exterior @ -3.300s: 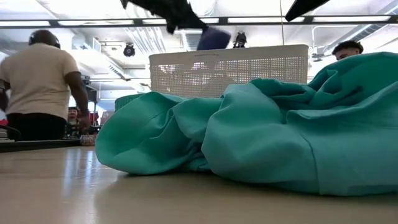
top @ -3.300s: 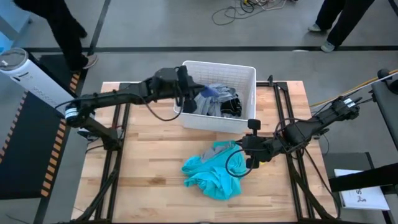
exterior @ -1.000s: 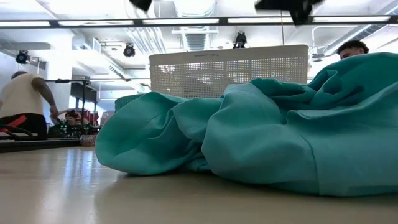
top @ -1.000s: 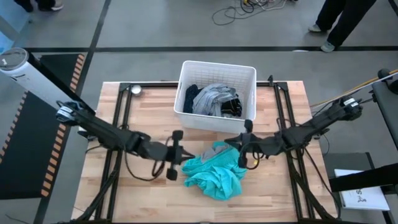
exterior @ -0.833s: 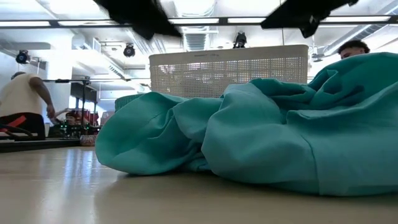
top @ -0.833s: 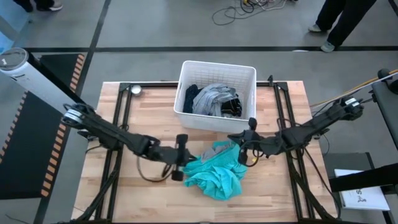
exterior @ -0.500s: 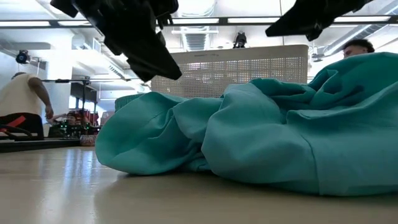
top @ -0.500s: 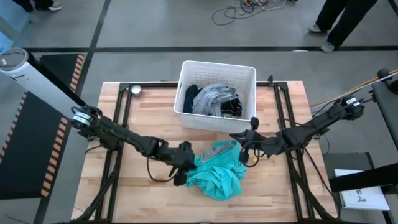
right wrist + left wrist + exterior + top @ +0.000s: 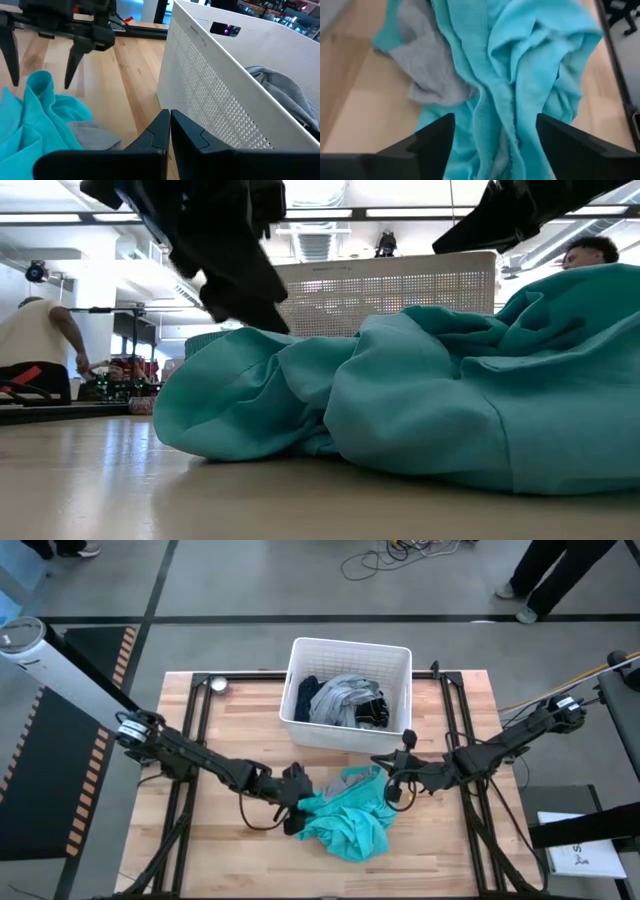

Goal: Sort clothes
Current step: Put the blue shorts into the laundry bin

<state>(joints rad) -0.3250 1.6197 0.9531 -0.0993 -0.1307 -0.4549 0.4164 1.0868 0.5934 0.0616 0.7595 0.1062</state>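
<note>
A bright teal garment (image 9: 345,818) lies crumpled on the wooden table in front of the white basket (image 9: 400,655), with a grey cloth (image 9: 427,65) tucked at its far edge. My left gripper (image 9: 296,802) hangs open at the teal garment's left edge, its fingers pointing down on either side of a raised fold (image 9: 42,80). My right gripper (image 9: 392,780) is shut and holds nothing, hovering by the garment's far right corner near the basket wall (image 9: 210,85). Grey and dark clothes (image 9: 345,700) lie in the basket. My left gripper (image 9: 495,125) stands open over the teal garment's left part (image 9: 492,100), pointing down from above. Whether its fingertips (image 9: 67,82) touch the cloth, I cannot tell.
A small round metal thing (image 9: 217,684) lies at the table's far left corner. Bare wood (image 9: 230,730) stretches left of the basket and along the near edge. People stand on the floor beyond the table (image 9: 545,575), and two show in the low view (image 9: 35,345).
My left gripper has travelled across the table toward its near edge, up to the teal garment's left edge, and has come down over it. The garment lies as it did.
</note>
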